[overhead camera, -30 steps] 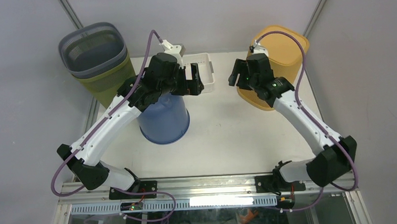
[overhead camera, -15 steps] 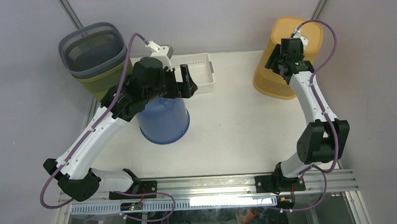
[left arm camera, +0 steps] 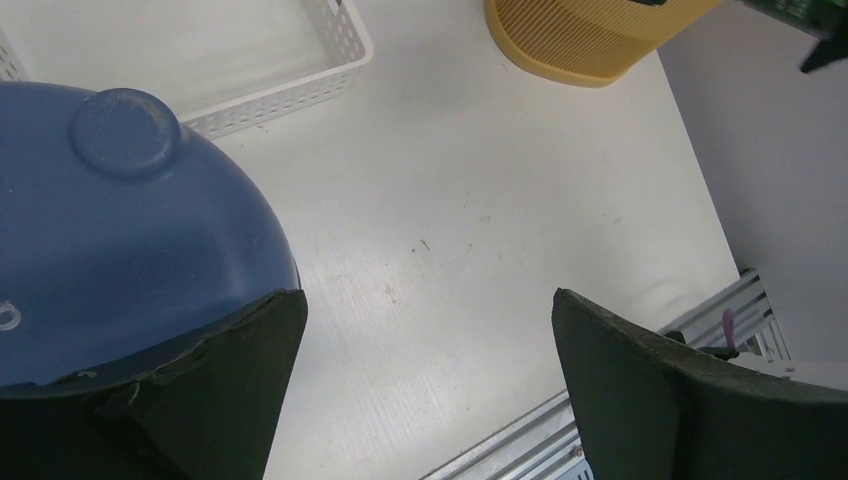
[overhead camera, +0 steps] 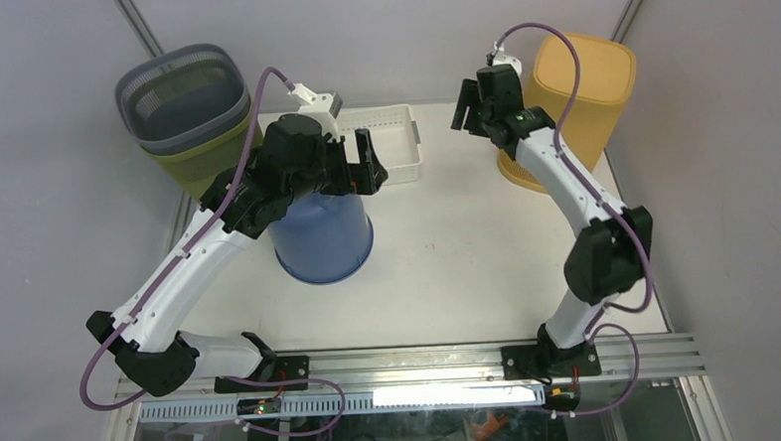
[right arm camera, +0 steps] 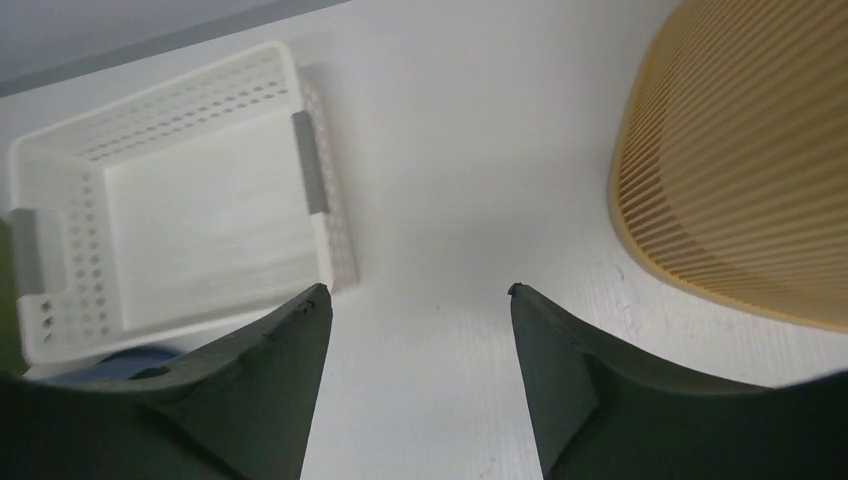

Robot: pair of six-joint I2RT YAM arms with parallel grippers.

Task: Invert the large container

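Observation:
The large yellow ribbed container [overhead camera: 572,101] stands at the back right with its closed base up and its rim on the table. It also shows in the right wrist view [right arm camera: 750,170] and the left wrist view [left arm camera: 590,35]. My right gripper [overhead camera: 469,110] is open and empty, in the air just left of the container and apart from it; the right wrist view [right arm camera: 415,290] shows bare table between its fingers. My left gripper [overhead camera: 369,164] is open and empty, over the right side of an upturned blue bucket [overhead camera: 322,233].
A white perforated basket [overhead camera: 393,141] sits at the back middle, also seen in the right wrist view [right arm camera: 190,210]. A grey mesh bin nested in an olive one [overhead camera: 188,110] stands at the back left. The blue bucket [left arm camera: 110,220] fills the left wrist view's left side.
The yellow container moved back and right, already standing base-up. My right gripper left its top and moved left, off it. The left arm drew back slightly left.

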